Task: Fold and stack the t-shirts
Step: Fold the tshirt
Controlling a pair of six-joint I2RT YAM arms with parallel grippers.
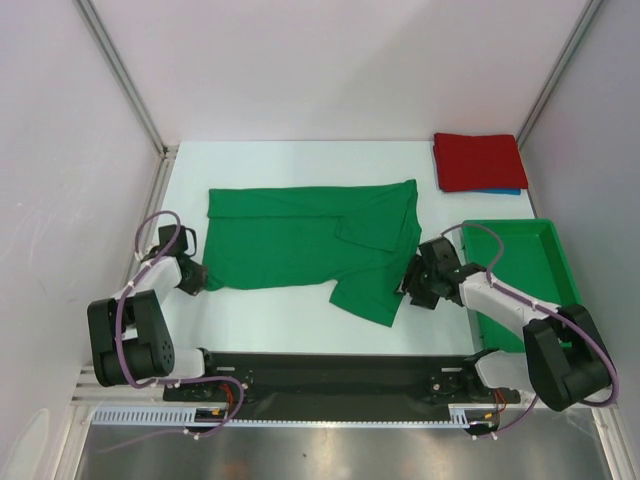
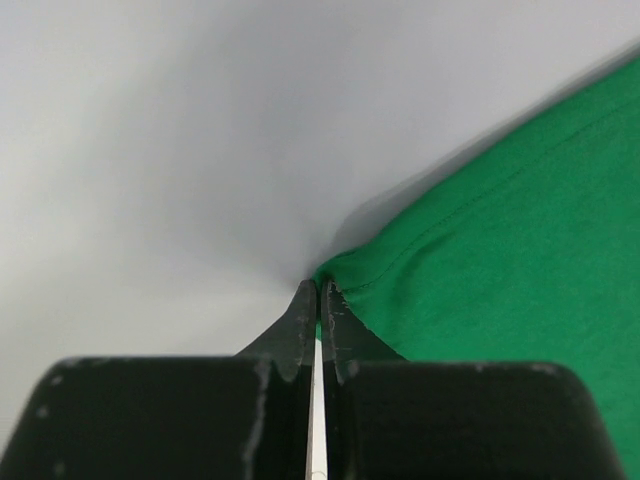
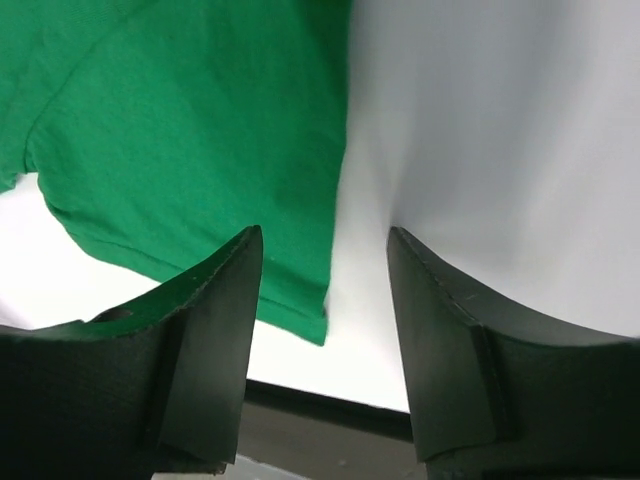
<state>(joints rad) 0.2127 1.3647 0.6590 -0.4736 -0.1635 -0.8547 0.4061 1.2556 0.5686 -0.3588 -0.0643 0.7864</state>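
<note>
The green t-shirt (image 1: 300, 245) lies on the white table, partly folded, with one sleeve hanging toward the front at the right. My left gripper (image 1: 197, 277) is at its near left corner and shut on the hem corner; the left wrist view shows the jaws closed on the green t-shirt (image 2: 480, 230) at my gripper's tips (image 2: 320, 290). My right gripper (image 1: 410, 283) is open just right of the sleeve. In the right wrist view it (image 3: 325, 250) straddles the edge of the green fabric (image 3: 200, 130) without gripping it. A folded red t-shirt (image 1: 478, 160) lies on a blue one (image 1: 497, 191) at the back right.
A rigid green bin (image 1: 552, 262) stands at the right, close behind my right arm. White walls and metal posts close in the table at the back and both sides. A black strip (image 1: 330, 370) runs along the front edge.
</note>
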